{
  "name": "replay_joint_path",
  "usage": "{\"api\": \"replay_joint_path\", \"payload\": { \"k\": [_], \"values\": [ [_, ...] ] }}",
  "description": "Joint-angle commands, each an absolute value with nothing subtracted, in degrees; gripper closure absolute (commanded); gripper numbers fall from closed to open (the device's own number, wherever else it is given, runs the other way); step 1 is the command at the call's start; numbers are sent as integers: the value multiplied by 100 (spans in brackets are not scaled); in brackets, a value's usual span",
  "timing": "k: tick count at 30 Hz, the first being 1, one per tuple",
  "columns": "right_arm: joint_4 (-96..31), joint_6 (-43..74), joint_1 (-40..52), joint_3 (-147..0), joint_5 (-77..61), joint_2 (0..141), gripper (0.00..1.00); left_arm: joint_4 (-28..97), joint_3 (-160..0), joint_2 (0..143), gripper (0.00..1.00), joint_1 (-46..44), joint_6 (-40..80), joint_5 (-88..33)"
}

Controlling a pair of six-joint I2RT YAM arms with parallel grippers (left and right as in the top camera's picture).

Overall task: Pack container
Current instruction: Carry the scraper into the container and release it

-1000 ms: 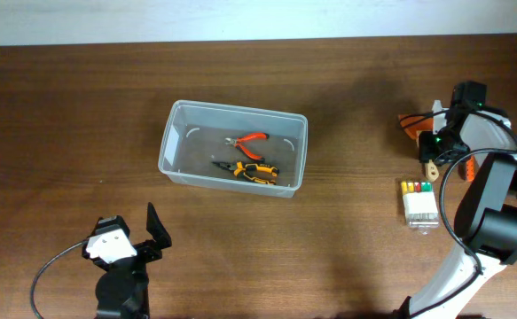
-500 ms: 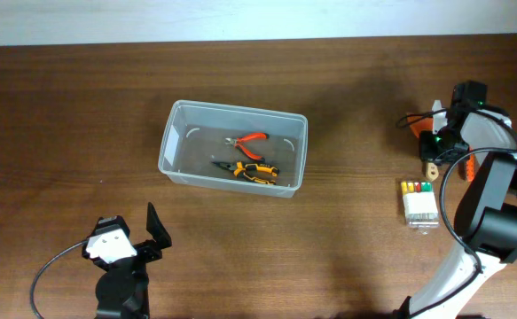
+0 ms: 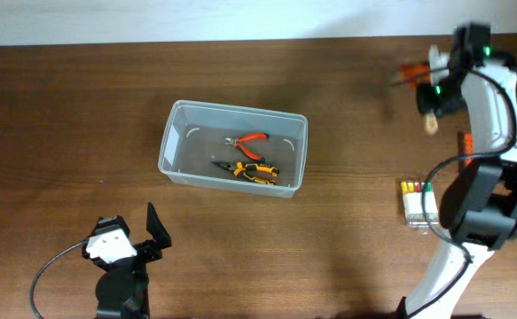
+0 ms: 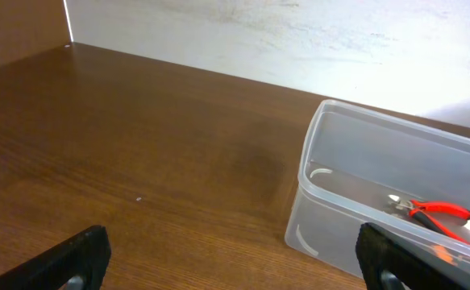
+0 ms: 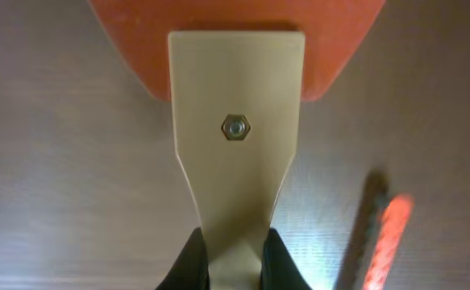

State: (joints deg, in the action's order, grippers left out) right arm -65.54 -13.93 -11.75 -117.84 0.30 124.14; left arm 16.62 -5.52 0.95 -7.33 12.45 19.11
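The clear plastic container (image 3: 171, 133) stands left of the table's middle and also shows in the left wrist view (image 4: 315, 201). In it lie red-handled cutters (image 3: 247, 139) and orange-and-black pliers (image 3: 254, 171). My right gripper (image 3: 436, 91) is at the far right, near the back edge, well away from the container. It is shut on a tool with a cream handle (image 5: 236, 161) and an orange head (image 5: 235, 32), held above the table; the head is blurred in the overhead view (image 3: 406, 71). My left gripper (image 4: 233, 266) is open and empty near the front edge, short of the container.
A small white box with coloured pieces (image 3: 418, 202) lies at the right. A slim orange-and-black tool (image 3: 459, 143) lies beside the right arm and shows in the right wrist view (image 5: 384, 234). A white wall runs along the table's back edge.
My right gripper has risen and moved toward the back edge with the cream-handled tool in it. The left arm and the container have not moved.
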Motion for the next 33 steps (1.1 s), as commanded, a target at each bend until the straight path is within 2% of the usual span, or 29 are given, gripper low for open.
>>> {"api": "replay_joint_path", "payload": {
  "k": [1,8,16,21,28,33],
  "values": [
    [-6978,-1437,-607,-12864,-110,12315,96,1671,-532,69,1,-751,1194,1931],
    [-7887,-1758,784,-14385,-108,12315,96,1671,-532,69,1,-751,1194,1931],
    [-8368,-2018,2383,-14490,-106,12317,96,1671,-532,69,1,-751,1194,1931],
    [-8409,-2655,3151,-14403,-82,12317,96,1671,-532,69,1,-751,1194,1931],
    [-8228,-2877,3597,-13819,-86,12317,96,1671,-532,69,1,-751,1194,1931],
    [-7699,-2980,3592,-12805,-86,12317,96,1671,-532,69,1,-751,1194,1931]
  ]
}}
